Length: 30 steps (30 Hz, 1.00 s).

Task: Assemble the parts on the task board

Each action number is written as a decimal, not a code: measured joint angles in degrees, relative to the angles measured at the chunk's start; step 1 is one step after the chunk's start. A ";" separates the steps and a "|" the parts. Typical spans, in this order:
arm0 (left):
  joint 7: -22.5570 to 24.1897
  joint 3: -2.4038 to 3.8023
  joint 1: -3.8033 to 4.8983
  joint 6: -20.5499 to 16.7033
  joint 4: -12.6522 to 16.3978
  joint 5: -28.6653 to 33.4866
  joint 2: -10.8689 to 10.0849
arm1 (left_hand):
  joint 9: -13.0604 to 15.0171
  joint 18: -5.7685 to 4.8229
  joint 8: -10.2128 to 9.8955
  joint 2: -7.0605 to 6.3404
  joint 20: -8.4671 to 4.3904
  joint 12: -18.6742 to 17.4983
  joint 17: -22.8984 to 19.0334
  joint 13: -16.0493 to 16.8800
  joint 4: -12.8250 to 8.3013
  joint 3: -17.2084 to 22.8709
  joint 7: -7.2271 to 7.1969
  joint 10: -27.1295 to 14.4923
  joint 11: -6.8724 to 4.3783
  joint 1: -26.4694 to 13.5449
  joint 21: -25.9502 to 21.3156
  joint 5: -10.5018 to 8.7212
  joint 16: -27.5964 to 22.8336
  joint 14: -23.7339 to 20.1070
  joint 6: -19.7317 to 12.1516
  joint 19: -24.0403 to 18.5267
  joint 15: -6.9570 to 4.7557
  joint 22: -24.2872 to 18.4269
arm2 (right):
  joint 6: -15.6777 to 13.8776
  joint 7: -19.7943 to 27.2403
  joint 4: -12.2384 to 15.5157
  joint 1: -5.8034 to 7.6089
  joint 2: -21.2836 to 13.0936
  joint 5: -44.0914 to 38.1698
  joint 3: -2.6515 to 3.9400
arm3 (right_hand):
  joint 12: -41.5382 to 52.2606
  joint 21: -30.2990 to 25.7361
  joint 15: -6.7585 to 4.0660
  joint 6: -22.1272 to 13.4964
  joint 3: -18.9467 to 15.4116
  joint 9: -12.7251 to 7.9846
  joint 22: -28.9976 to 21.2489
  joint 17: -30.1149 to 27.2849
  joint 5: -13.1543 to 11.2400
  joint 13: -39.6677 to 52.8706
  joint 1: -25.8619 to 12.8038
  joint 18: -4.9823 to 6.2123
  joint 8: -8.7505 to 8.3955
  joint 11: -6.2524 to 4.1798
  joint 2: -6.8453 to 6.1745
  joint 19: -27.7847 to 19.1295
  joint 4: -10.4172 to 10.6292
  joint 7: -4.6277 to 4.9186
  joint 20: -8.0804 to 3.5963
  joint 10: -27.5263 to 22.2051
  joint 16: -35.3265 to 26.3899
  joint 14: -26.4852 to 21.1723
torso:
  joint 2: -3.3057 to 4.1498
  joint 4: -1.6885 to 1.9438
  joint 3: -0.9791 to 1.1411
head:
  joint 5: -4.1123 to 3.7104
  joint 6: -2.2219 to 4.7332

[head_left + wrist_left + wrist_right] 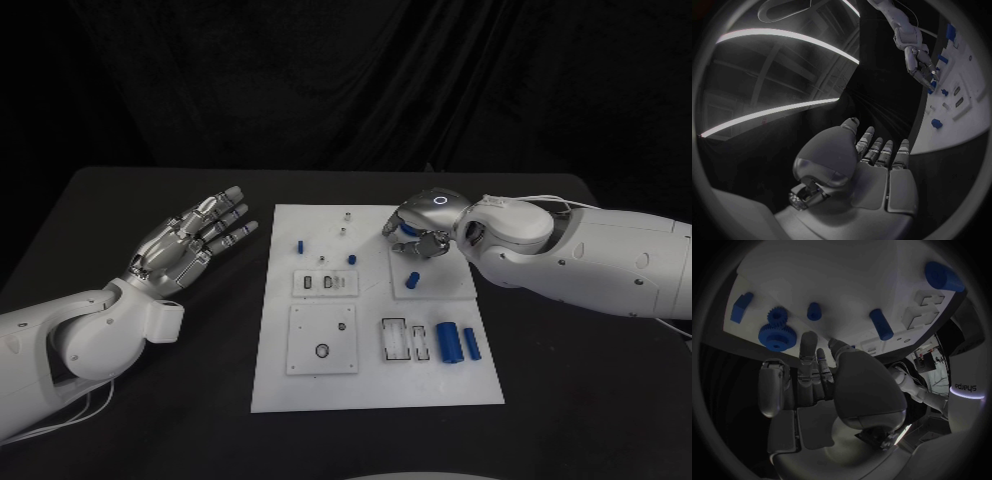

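Head view: the white task board (pixel 378 390) lies in the middle of the black table (pixel 130 200). The left hand (pixel 192 238) is held over the bare table beside the board's left edge, palm facing sideways, fingers straight and spread, holding nothing; the left wrist view shows the same flat, empty palm (pixel 873 175). The right hand (pixel 423 228) is over the board's upper right part, fingers curled downward around the blue gears (pixel 424 243); whether they actually grip a gear cannot be told. In the right wrist view, the fingertips (pixel 808 342) lie just beside the larger blue gear (pixel 776 336), with a smaller gear (pixel 776 316) meshed against it; a short blue peg (pixel 814 311), a blue block (pixel 741 307) and a longer blue pin (pixel 881 324) stand or lie nearby on the board. At the board's lower right, two blue cylinders (pixel 457 343) lie side by side, next to rectangular recesses (pixel 404 340). One small blue part (pixel 302 245) lies near the left edge.
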 measured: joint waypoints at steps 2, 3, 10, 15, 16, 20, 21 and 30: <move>0.00 0.00 0.00 0.01 0.00 0.00 0.00 | 0.00 0.00 0.00 0.00 0.00 0.00 0.00 0.00 0.00 0.00 0.00 0.00 0.00 0.00 0.00 0.00 0.00 0.00 0.00 0.00 0.00 0.00 | 0.09 0.00 -0.19 0.02 0.20 0.01 0.02 | 0.00 0.00 0.00 0.00 0.00 -0.01 0.00 0.00 0.00 -0.05 0.00 0.00 0.00 -0.20 0.00 0.00 0.00 0.00 0.00 -0.20 0.00 0.00 | 0.00 0.00 0.01 | 0.00 -0.02; 0.00 0.00 0.00 0.01 0.00 0.00 0.00 | 0.00 0.00 0.00 0.00 0.00 0.00 0.00 0.00 0.00 0.00 0.00 0.00 0.00 0.00 0.00 0.00 0.00 0.00 0.00 0.00 0.00 0.00 | 0.15 0.00 -0.30 0.03 0.33 0.02 0.04 | 0.00 0.00 0.00 0.00 0.00 -0.07 0.00 -0.02 0.00 -0.05 0.00 0.01 0.00 -0.20 0.00 0.00 0.00 0.00 0.00 -0.20 0.00 0.00 | 0.00 0.00 0.01 | 0.00 -0.02; 0.00 0.00 -0.02 0.03 0.02 0.00 -0.03 | 0.00 0.00 0.00 0.00 0.00 0.00 0.00 0.00 0.00 0.00 0.00 0.00 0.00 0.00 0.00 0.00 0.00 0.00 0.00 0.00 0.00 0.00 | 0.23 0.06 -0.55 0.05 0.55 0.07 0.06 | 0.00 -0.22 0.00 0.00 -0.18 -0.22 -0.01 0.11 0.23 -0.05 0.40 0.00 0.00 -0.20 0.40 0.00 -0.18 0.00 0.00 -0.20 0.00 0.00 | 0.00 -0.03 0.01 | 0.19 -0.02; 0.00 0.00 -0.03 0.03 0.09 0.00 -0.16 | 0.00 0.00 0.00 0.00 0.00 0.00 0.00 0.00 0.00 0.00 0.00 0.00 0.00 0.00 0.00 0.00 0.00 0.00 0.00 0.00 0.00 0.00 | -0.35 0.14 -0.10 0.22 -0.21 0.26 -0.09 | 0.00 -0.20 0.00 0.13 -0.34 -0.32 -0.01 1.31 0.23 -0.05 0.32 0.00 0.19 -0.20 0.45 0.00 -0.34 -0.13 0.00 -0.20 0.50 0.00 | 0.01 -0.03 0.01 | 0.42 -0.02; 0.00 0.00 -0.03 0.03 0.12 0.00 -0.21 | 0.00 0.00 0.00 0.00 0.00 0.00 0.00 0.00 0.00 0.00 0.00 0.00 0.00 0.00 0.00 0.00 0.00 0.00 0.00 0.00 0.00 0.00 | -0.51 0.14 0.14 0.34 -0.54 0.33 -0.17 | 0.00 -0.09 0.00 0.21 -0.34 -0.36 -0.01 1.56 0.23 -0.05 0.23 0.00 0.29 -0.20 0.53 0.00 -0.34 -0.20 0.00 -0.20 0.68 0.00 | 0.01 -0.03 0.01 | 0.44 -0.02; 0.00 0.00 -0.04 0.02 0.18 0.00 -0.40 | 0.00 0.00 0.00 0.00 0.00 0.00 0.00 0.00 0.00 -0.01 0.00 0.00 0.00 0.00 0.00 0.00 0.00 0.00 0.00 0.00 0.00 0.00 | -1.59 0.15 2.08 1.61 -2.49 0.66 -0.28 | 0.23 0.35 -0.15 0.73 -0.34 -0.48 -0.01 2.24 0.23 0.00 0.09 0.00 0.29 0.00 0.68 0.35 -0.34 -0.09 -0.08 0.01 1.16 0.49 | 0.01 -0.03 0.01 | 0.49 0.05; 0.00 0.00 -0.04 0.02 0.20 0.00 -0.44 | 0.00 0.00 0.00 0.00 0.00 0.00 0.00 0.00 0.00 0.00 0.00 0.00 0.00 0.00 0.00 0.00 0.00 0.00 0.00 0.00 0.00 0.00 | -2.09 0.15 2.91 2.28 -3.19 0.78 -0.27 | 0.37 0.47 -0.15 0.73 -0.34 -0.49 -0.02 2.36 0.23 0.02 0.09 0.01 0.29 0.00 0.68 0.42 -0.34 -0.09 -0.01 0.01 1.17 0.48 | 0.01 -0.02 0.01 | 0.49 0.07; 0.00 0.00 -0.05 -0.01 0.31 0.00 -0.59 | 0.00 -0.01 0.00 0.00 0.00 0.00 0.00 0.00 -0.16 0.16 0.00 0.00 0.00 0.00 0.00 0.00 0.00 0.00 0.00 0.00 0.00 0.00 | -6.32 -0.22 7.97 6.67 -8.90 1.88 -0.15 | 1.33 1.01 0.00 1.66 -0.66 -0.90 -0.02 3.66 -0.27 0.29 -0.22 0.00 0.29 0.23 0.99 0.92 -0.02 -0.39 -0.11 1.90 2.01 1.45 | 0.01 -0.06 0.04 | 0.12 0.52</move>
